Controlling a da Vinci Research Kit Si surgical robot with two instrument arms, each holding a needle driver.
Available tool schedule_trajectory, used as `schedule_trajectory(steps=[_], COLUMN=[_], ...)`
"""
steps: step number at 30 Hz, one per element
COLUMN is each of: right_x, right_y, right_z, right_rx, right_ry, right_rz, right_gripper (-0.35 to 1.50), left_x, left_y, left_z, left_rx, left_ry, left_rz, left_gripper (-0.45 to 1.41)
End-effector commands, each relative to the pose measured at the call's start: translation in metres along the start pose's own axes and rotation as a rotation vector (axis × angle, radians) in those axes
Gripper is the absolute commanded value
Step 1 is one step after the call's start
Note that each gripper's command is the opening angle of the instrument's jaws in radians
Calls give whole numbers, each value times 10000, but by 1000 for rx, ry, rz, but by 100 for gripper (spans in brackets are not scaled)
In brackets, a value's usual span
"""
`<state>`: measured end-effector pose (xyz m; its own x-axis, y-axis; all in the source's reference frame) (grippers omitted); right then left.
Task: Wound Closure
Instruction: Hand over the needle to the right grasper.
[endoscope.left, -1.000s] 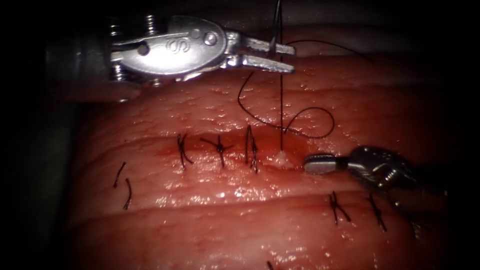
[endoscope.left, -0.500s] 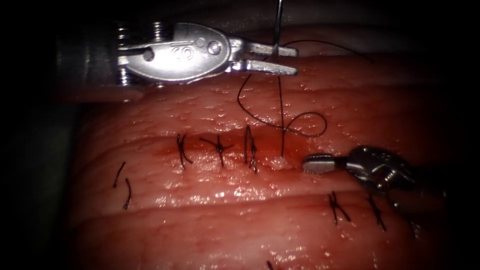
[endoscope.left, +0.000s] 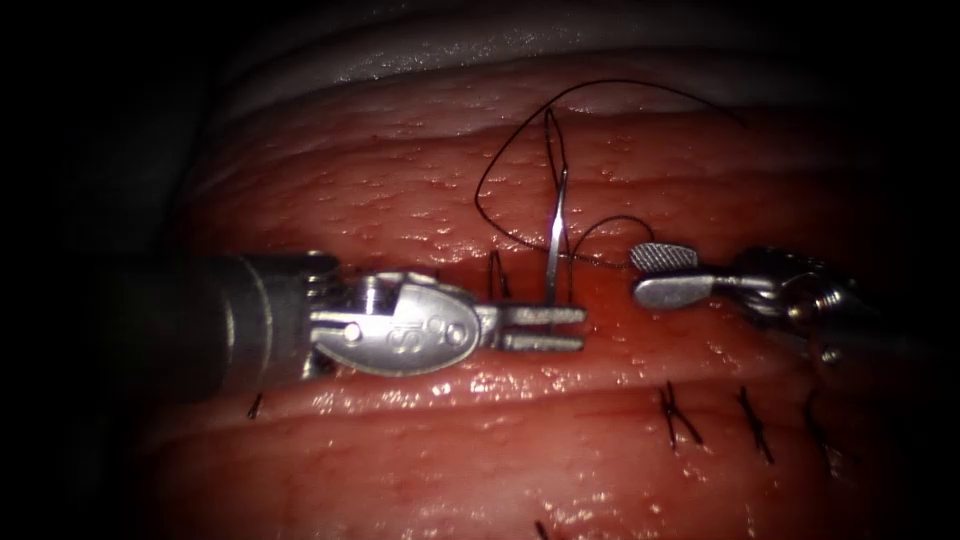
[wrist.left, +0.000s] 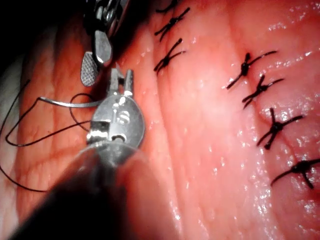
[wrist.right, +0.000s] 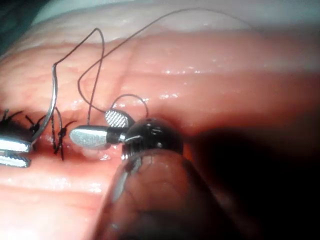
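Glistening red pork tissue (endoscope.left: 420, 470) underneath, left tool (endoscope.left: 545, 328) clamped on curved steel needle (endoscope.left: 553, 235) near its end, clear of tissue, black thread (endoscope.left: 510, 150) trailing above, right tool (endoscope.left: 668, 272) wide open, empty.

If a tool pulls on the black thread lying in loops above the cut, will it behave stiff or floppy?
Probably floppy: the thread lies in loose curves on the tissue and trails from the needle, which the left tool holds near one end. It likely slides easily, since the tissue looks wet. The right tool, open, holds nothing.
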<state>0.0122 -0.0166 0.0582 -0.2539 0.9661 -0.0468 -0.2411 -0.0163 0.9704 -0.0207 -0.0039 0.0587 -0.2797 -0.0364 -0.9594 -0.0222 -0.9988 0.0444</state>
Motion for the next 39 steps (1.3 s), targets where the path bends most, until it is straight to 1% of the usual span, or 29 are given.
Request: schedule_trajectory(steps=[1,3,4,8,10,15,26,27,29,30,31,32,33,34,35,39], right_x=[-1,-2,-4,-7,-9,-11,-16,-17,-17,-17,-16,-16,-16,-15,-15,-14], right_y=[1,0,-1,-5,-7,-12,-19,-19,-19,-19,-19,-19,-19,-19,-18,-15], right_z=[12,15,20,29,39,52,70,71,73,73,74,74,74,74,74,74], right_rx=[3,1,0,10,22,48,61,63,69,69,70,70,69,71,62,38], right_ry=[-1,2,6,6,-2,-20,-20,-21,-26,-26,-27,-27,-26,-28,-19,-8], right_rz=[47,71,107,137,161,180,186,186,186,186,186,186,187,187,169,128], right_gripper=[125,125,125,125,128,133,131,126,96,96,51,51,21,9,-35,-35], left_x=[-6,-7,-7,-6,-6,-6,-3,-2,-1,-1,-1,-1,-1,-1,-1,0], left_y=[7,13,18,20,21,25,27,27,27,27,28,28,28,28,29,30], left_z=[9,11,14,17,20,26,27,27,26,26,26,26,27,27,28,30], left_rx=[17,37,51,65,70,79,77,76,76,76,75,75,74,75,72,70], left_ry=[-2,-16,-32,-48,-56,-76,-76,-74,-74,-74,-72,-72,-70,-70,-63,-59], left_rz=[26,61,92,144,179,215,233,233,232,232,233,233,233,234,235,236], left_gripper=[-45,-45,-45,-45,-45,-45,-45,-45,-45,-45,-45,-45,-45,-45,-45,-45])
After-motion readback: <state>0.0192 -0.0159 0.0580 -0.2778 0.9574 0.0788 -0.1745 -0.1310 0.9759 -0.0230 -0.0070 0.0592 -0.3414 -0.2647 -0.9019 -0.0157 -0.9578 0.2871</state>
